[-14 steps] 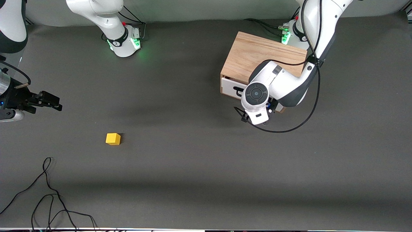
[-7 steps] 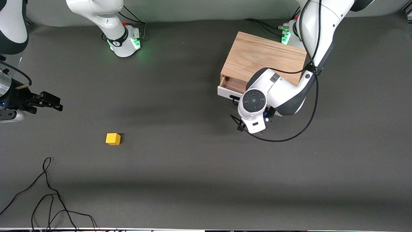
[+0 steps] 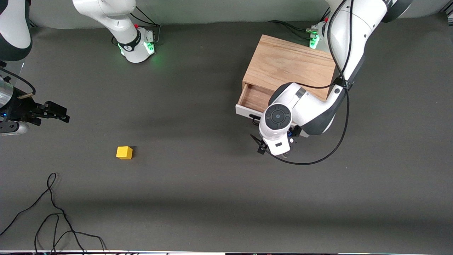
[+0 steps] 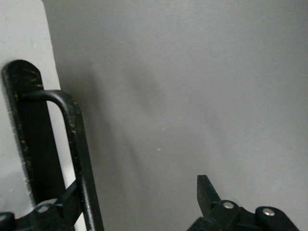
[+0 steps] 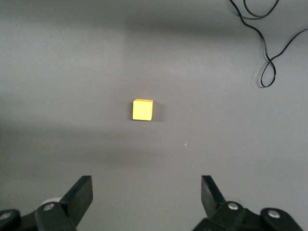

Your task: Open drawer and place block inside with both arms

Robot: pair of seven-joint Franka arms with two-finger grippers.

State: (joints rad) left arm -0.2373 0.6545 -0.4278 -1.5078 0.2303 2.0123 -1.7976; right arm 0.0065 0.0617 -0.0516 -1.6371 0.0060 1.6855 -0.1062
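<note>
Spreading across the whole front view, the dark grey bench [image 3: 212, 198] carries everything. The left arm [image 3: 345, 46] comes down from its green-lit base, bends over the oak-grain box [image 3: 286, 65] and folds back so its wrist sits over the drawer's front edge. The right arm [image 3: 14, 32] waits at its own end of the bench, forearm level, its hand [image 3: 55, 111] held in the air over bare bench.

The drawer [image 3: 253, 99] stands partly pulled out of the box, toward the front camera, wooden inside showing. The left hand [image 4: 130, 204] is partly hidden under the wrist in the front view; the left wrist view shows it, spread wide with one finger [image 4: 72, 197] hooked behind the black bar handle [image 4: 79, 159] and the other finger [image 4: 207, 192] clear over the bench.

The right wrist view shows the right hand's fingers [image 5: 79, 195] wide apart and holding nothing. The block [image 3: 124, 152] sits on the bench at the right arm's end, well apart from the drawer and nearer the front camera.
</note>
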